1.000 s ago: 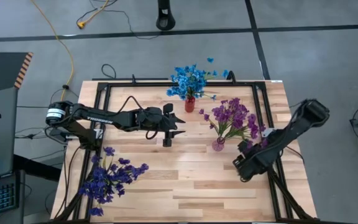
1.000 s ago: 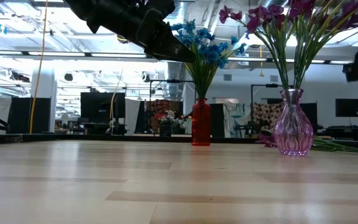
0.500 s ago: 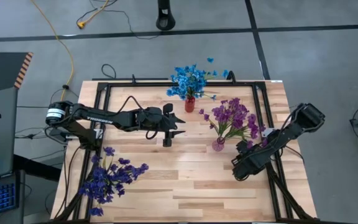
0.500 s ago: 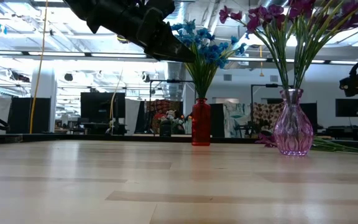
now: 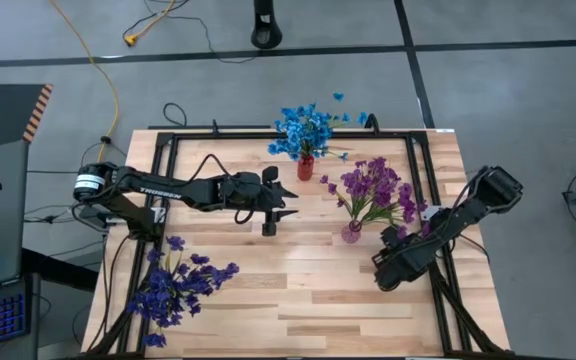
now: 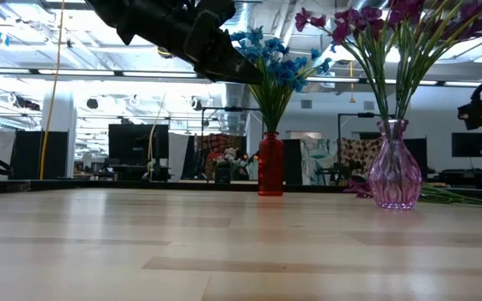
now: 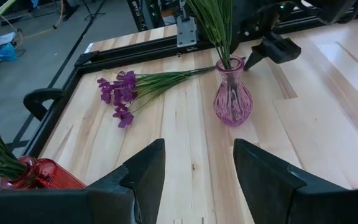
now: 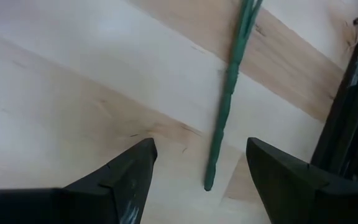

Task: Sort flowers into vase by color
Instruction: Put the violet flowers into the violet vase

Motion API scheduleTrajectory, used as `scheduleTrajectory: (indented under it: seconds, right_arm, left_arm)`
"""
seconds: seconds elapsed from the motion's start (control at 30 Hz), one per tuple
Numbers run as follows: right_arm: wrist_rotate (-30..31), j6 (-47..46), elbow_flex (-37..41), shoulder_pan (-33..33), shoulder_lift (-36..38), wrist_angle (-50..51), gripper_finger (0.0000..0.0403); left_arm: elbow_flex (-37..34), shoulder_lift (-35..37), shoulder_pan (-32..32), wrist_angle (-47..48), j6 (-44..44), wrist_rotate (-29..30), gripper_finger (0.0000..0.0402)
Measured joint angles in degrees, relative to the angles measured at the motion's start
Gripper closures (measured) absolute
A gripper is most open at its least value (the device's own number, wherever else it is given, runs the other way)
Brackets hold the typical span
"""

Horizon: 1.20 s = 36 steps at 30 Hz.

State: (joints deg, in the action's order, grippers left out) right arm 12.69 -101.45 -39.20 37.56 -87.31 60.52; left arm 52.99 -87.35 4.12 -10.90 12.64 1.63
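Note:
Blue flowers [image 5: 306, 128] stand in a red vase [image 6: 270, 164]. Magenta flowers [image 5: 371, 185] stand in a pink glass vase [image 7: 232, 99]. A loose magenta bunch [image 7: 122, 96] lies flat on the table behind that vase. Dark violet flowers [image 5: 178, 287] lie at the near left. My right gripper [image 8: 199, 149] points steeply down, open, with the end of a green stem [image 8: 219, 134] on the wood between its fingers, untouched. My left gripper [image 7: 197, 162] hovers open over the table's middle, holding nothing.
A black metal frame [image 5: 438, 270] runs along the table's edges, close beside my right gripper [image 5: 390, 268]. Bare wood stretches across the near middle [image 5: 308, 300]. Cables and a stand lie on the floor beyond the far edge.
My right arm sank slightly and tipped its gripper further down over the loose stems, then held still. The flowers and vases have not moved.

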Motion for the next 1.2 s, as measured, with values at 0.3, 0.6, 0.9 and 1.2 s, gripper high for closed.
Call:
scheduleTrajectory:
  seconds: [0.3,0.6,0.9,1.2]
  right_arm:
    - [-1.0,-0.6,-1.1,0.3,-0.1,3.8,0.0117]
    - [-0.9,-4.3,-1.4,0.3,-0.1,9.0,0.0117]
    - [-0.8,-5.5,-1.4,0.0,-1.5,10.3,0.0117]
    - [-0.5,-5.3,-1.4,-2.5,-8.1,10.4,0.0117]
  left_arm:
    - [0.0,0.0,0.0,0.0,-0.5,0.0,0.0223]
    - [0.0,0.0,0.0,0.0,-2.6,0.0,0.0223]
    - [0.0,0.0,0.0,0.0,-2.6,0.0,0.0223]
    - [0.0,0.0,0.0,0.0,-2.6,0.0,0.0223]
